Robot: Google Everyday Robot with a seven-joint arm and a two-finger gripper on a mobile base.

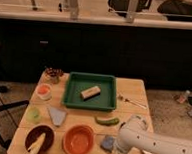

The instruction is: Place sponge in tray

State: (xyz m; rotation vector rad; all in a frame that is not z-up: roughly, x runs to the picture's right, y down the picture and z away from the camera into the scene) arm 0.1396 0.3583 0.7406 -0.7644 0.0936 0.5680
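Note:
The blue-grey sponge (106, 142) lies on the wooden table near the front edge, just right of the orange bowl (78, 140). My white arm comes in from the lower right. Its gripper (118, 149) is at the sponge's right edge, partly covering it. The dark green tray (71, 91) sits at the back middle of the table. A tan oblong block (89, 92) lies inside it. The sponge is outside the tray, well in front of it.
A green pickle (107, 121) lies between tray and sponge. A blue-grey triangular piece (57, 116), a green cup (34, 114), a dark bowl with a banana (38, 139) and an orange-filled cup (44, 91) stand on the left. A fork (133, 100) lies right of the tray.

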